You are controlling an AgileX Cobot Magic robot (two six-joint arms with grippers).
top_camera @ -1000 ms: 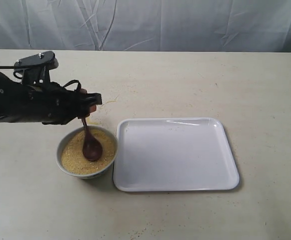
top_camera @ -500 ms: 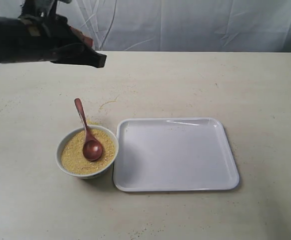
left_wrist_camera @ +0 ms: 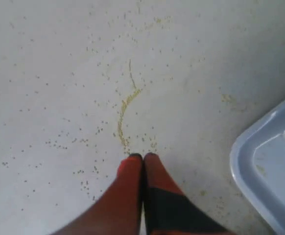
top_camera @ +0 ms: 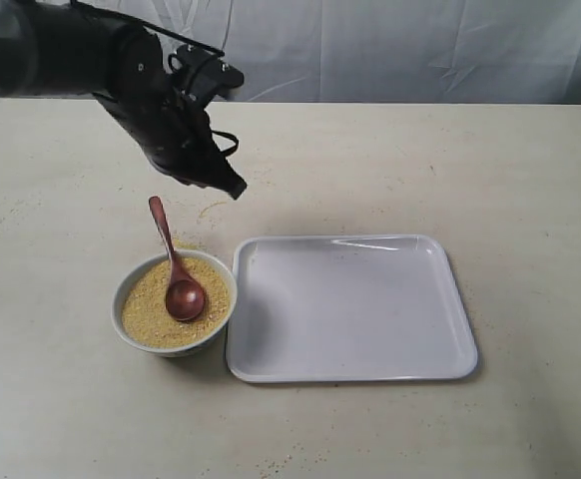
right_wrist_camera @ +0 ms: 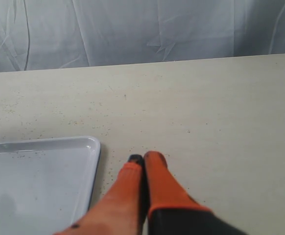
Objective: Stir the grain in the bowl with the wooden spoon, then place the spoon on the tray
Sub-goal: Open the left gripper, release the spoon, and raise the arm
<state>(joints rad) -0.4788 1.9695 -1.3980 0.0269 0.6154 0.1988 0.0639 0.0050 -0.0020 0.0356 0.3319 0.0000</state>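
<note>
Centrally, the wooden spoon stands unheld in the bowl: its oval head is sunk in the grain near the middle of the bowl, and its slim handle leans over the bowl's far rim, rising up and away toward the far-left. The spoon's long axis thus runs from the bowl's centre out past that rim, with the free handle end the highest and most reachable part. The left gripper hangs in the air beyond the bowl, above and a little toward the tray side of the handle tip, apart from it; from the fingertips the handle lies down and back toward the bowl. In the left wrist view the left gripper's orange fingers are pressed together with nothing between them, over bare tabletop strewn with spilled granules; the spoon and bowl do not appear in that view. The tray sits just beside the bowl and carries nothing. The right gripper, seen only in its own wrist view, is likewise pressed together and empty, beyond the tray from the bowl. By position, the left arm is judged the nearer to the handle; regrasping would require spreading its fingers and descending across the handle's axis.
</note>
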